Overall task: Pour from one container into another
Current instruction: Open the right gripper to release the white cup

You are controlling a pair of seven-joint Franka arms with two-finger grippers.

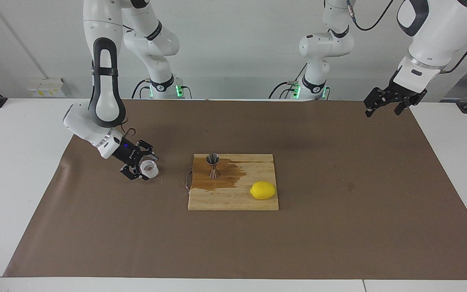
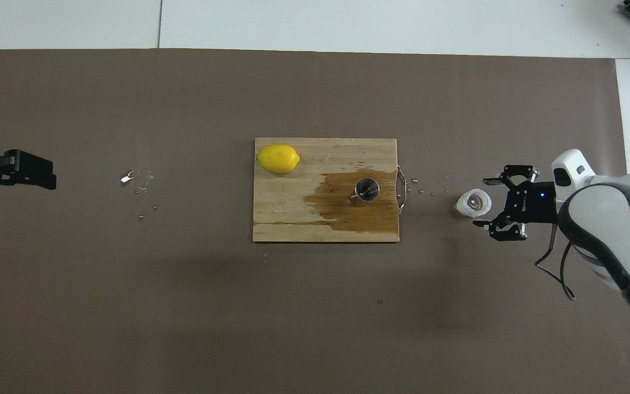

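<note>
Left claw [image 2: 47, 174] partly past the overhead edge; jigger [image 1: 213, 164] contents indiscernible.

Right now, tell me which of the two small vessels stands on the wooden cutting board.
The shiny steel hourglass-shaped jigger stands on the board, in a wet stain. The squat translucent plastic cup sits off it, on the brown mat.

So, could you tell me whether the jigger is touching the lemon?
Apart. The overhead view shows bare cutting board between the jigger and the lemon.

Bright, even overhead light, soft shadows, sharp focus throughout.
</note>
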